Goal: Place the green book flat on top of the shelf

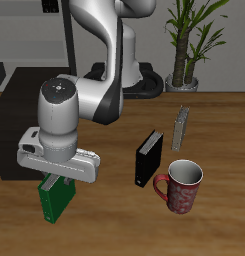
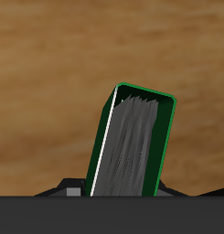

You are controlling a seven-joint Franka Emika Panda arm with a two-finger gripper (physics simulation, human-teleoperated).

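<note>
The green book point(image 1: 56, 200) stands on end under my gripper point(image 1: 57, 178), near the table's front edge. The gripper is down over the book's upper end and looks shut on it. The fingers themselves show below the hand. In the wrist view the green book point(image 2: 132, 142) leans at a slight tilt, its greyish page edges framed by the green cover, with wooden table behind it. The shelf point(image 1: 19, 78) shows as a dark boxy mass at the table's back, partly behind my arm.
A black book point(image 1: 149, 158) stands upright mid-table. A dark red patterned mug point(image 1: 181, 187) stands beside it, nearer the front edge. A thin grey upright piece point(image 1: 179, 128) is farther back. A potted plant point(image 1: 184, 45) stands behind the table.
</note>
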